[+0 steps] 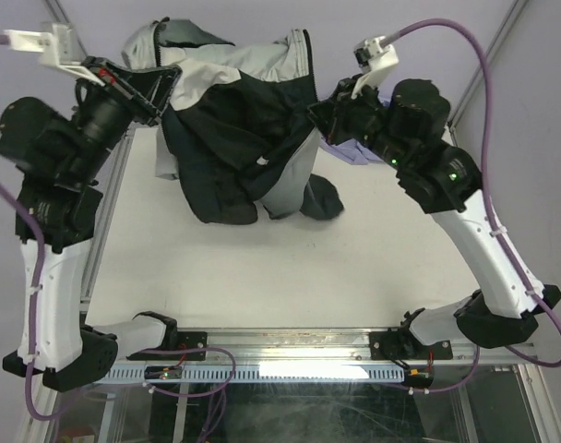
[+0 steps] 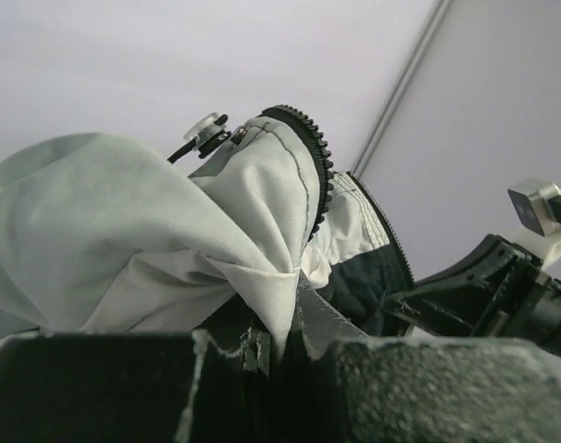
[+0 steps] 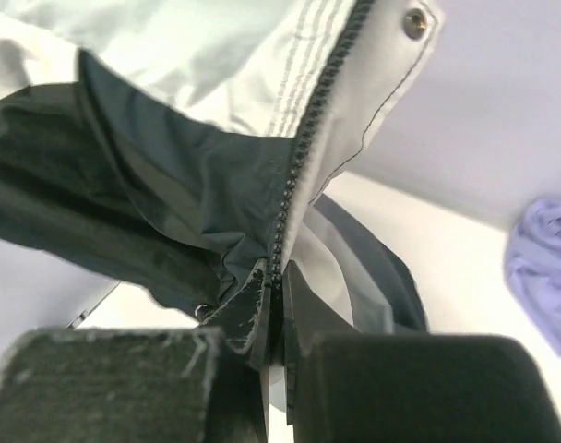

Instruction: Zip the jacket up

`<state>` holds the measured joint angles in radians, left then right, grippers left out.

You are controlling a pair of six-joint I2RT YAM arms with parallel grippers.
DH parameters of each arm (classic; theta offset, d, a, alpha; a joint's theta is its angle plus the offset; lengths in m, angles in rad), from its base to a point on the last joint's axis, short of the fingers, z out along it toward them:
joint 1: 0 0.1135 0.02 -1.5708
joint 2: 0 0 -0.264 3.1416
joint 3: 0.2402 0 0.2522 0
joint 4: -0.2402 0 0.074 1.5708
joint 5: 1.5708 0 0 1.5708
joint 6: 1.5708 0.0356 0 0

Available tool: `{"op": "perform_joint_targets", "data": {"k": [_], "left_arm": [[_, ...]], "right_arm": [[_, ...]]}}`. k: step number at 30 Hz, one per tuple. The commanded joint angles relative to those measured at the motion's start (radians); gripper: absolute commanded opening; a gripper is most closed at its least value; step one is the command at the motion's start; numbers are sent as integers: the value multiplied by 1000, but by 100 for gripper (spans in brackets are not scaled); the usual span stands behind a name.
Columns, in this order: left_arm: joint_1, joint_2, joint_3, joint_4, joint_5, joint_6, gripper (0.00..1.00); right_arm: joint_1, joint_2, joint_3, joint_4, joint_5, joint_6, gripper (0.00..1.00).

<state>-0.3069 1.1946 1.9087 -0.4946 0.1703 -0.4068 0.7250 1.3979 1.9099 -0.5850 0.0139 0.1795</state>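
Note:
The jacket (image 1: 239, 120), light grey fading to black with a dark zipper, hangs lifted between both arms above the far part of the table. My left gripper (image 1: 165, 81) is shut on its light grey front edge; in the left wrist view (image 2: 280, 323) the cloth is pinched between the fingers, with zipper teeth (image 2: 319, 166) and a pull (image 2: 207, 134) above. My right gripper (image 1: 316, 113) is shut on the other front edge; in the right wrist view (image 3: 279, 295) the fingers clamp the zipper tape (image 3: 304, 138) below a snap (image 3: 413, 22). The jacket's lower part hangs loose above the table.
A lavender-purple garment (image 1: 352, 148) lies on the white table (image 1: 262, 268) under my right arm, also at the right of the right wrist view (image 3: 543, 268). Metal frame posts stand at the back corners. The table's near edge rail runs along the bottom.

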Motion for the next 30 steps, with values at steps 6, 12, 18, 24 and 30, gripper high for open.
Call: {"op": "perform_joint_targets", "data": {"k": [6, 12, 18, 24, 30], "left_arm": [[0, 49, 136, 50, 57, 32, 0], [0, 181, 172, 2, -55, 80, 0], [27, 411, 170, -15, -262, 194, 2], [83, 648, 214, -19, -245, 206, 32], [81, 567, 53, -20, -125, 143, 61]], "right_arm": [[-6, -8, 116, 12, 153, -162, 0], [-16, 115, 171, 67, 234, -188, 0], [-89, 378, 282, 58, 192, -163, 3], [-137, 589, 414, -25, 73, -99, 34], [-140, 465, 175, -26, 16, -94, 60]]}}
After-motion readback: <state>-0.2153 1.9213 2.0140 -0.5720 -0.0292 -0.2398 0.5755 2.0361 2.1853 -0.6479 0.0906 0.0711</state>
